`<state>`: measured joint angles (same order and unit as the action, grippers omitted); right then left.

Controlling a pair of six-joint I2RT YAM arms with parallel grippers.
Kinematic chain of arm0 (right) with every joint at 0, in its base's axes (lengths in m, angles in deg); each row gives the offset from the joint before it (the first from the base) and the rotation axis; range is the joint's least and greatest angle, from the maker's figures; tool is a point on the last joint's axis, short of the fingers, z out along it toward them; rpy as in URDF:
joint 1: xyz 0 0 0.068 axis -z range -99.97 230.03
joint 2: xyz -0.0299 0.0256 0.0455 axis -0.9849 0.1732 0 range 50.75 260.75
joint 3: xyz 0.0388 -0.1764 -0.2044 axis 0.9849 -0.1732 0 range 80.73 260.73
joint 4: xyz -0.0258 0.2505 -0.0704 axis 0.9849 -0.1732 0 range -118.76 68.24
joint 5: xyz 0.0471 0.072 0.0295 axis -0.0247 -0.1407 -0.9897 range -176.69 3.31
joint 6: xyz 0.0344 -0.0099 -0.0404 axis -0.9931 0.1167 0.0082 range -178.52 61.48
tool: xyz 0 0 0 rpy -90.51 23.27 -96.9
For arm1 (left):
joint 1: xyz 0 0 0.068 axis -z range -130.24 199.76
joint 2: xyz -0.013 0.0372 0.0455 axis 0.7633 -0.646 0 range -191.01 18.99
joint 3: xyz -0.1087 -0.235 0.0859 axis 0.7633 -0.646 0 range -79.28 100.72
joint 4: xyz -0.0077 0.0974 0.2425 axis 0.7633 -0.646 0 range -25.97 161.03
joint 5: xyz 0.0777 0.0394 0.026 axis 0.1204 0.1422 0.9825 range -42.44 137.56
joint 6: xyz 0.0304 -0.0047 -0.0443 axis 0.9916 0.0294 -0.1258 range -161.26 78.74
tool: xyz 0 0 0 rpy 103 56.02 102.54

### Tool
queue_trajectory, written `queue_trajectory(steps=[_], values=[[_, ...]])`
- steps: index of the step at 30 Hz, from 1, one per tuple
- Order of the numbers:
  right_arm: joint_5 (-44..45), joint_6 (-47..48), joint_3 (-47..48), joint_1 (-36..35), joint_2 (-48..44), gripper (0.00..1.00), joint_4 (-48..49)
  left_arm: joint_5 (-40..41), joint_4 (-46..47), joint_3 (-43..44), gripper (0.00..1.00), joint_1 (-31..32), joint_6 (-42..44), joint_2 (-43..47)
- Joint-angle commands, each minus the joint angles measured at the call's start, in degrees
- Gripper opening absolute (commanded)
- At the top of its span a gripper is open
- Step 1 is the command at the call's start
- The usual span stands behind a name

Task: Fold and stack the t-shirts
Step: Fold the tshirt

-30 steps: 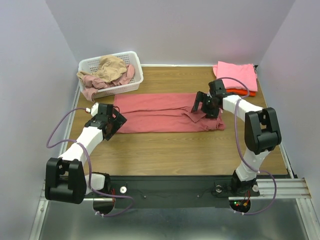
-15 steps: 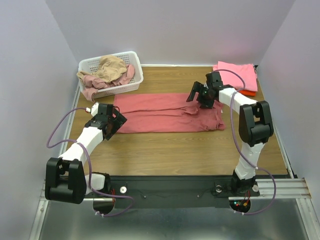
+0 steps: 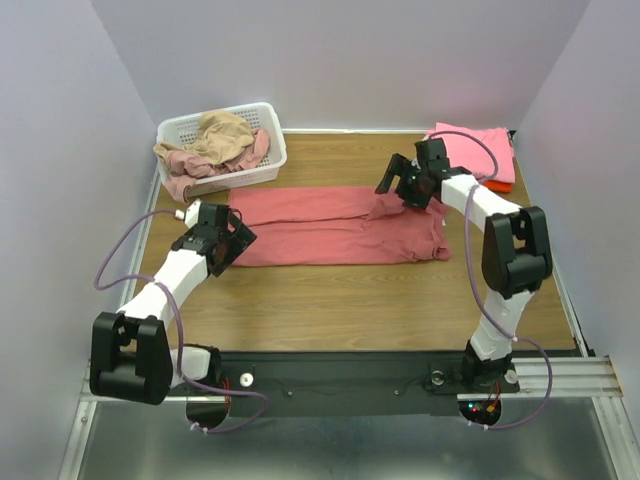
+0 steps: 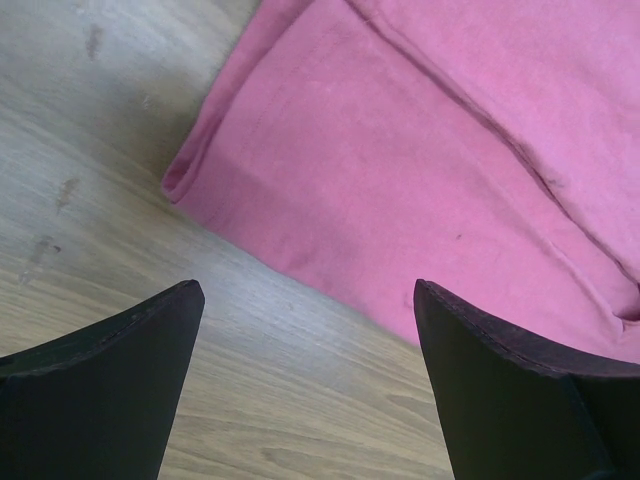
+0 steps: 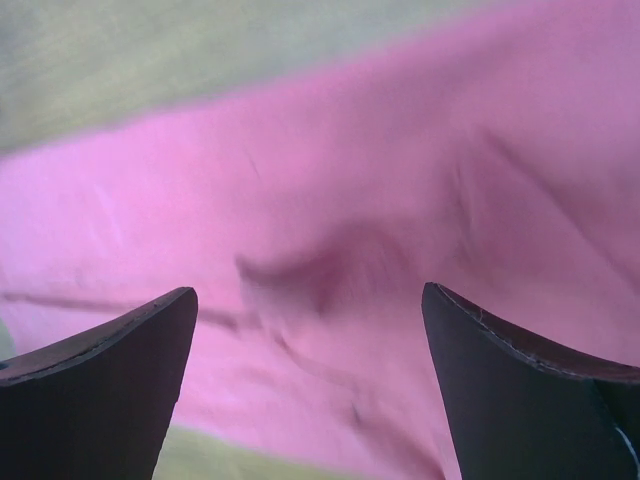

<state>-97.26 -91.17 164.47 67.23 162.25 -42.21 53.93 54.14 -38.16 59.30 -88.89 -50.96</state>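
The wooden table (image 3: 350,300) stands between plain pale walls. Behind the left gripper (image 3: 232,236), a white basket (image 3: 240,178) holds a tan shirt (image 3: 222,130) and a pale rose shirt (image 3: 182,165). This gripper's jaws are spread and empty. Its wrist view shows the dusty red t-shirt (image 3: 320,225) with its rolled corner just ahead of the fingers. The right gripper (image 3: 393,188), also spread and empty, hovers over a crease that is blurred in its wrist view. To its right, seen only from above, a bright pink shirt (image 3: 475,148) lies on an orange-red shirt (image 3: 500,186).

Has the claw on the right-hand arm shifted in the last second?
Yes. The right gripper has moved toward the far edge of the table, nearer the folded pink stack.
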Motion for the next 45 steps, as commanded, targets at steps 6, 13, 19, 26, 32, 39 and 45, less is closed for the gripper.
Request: queue_trajectory(steps=[6,13,19,26,32,39,45], values=[[2.8,2.3,-23.2,-1.3,-22.5,1.00,0.1,1.1,4.3,13.4,0.99,7.5,3.6,-11.3],[7.3,2.7,-27.3,-1.4,-23.4,1.00,-0.8,1.4,5.1,18.3,0.99,8.0,5.4,-22.9],[13.0,4.3,-21.3,-1.4,-12.2,1.00,-1.2,4.0,4.6,18.0,0.99,7.9,5.9,-27.3],[10.9,6.5,-14.8,-1.4,-0.9,1.00,-1.1,5.1,2.2,9.7,0.99,7.9,2.8,-25.0],[3.5,14.9,-6.1,-1.8,4.9,1.00,-0.6,-0.5,2.2,-6.2,0.98,10.8,-4.8,-14.2],[-3.7,19.2,12.9,-2.8,18.7,1.00,-0.2,-5.5,2.1,-3.8,0.98,18.3,-7.7,-11.3],[-4.0,20.4,24.5,-4.4,25.1,1.00,-0.4,-13.5,8.7,-10.2,0.98,27.4,-17.6,-13.5]])
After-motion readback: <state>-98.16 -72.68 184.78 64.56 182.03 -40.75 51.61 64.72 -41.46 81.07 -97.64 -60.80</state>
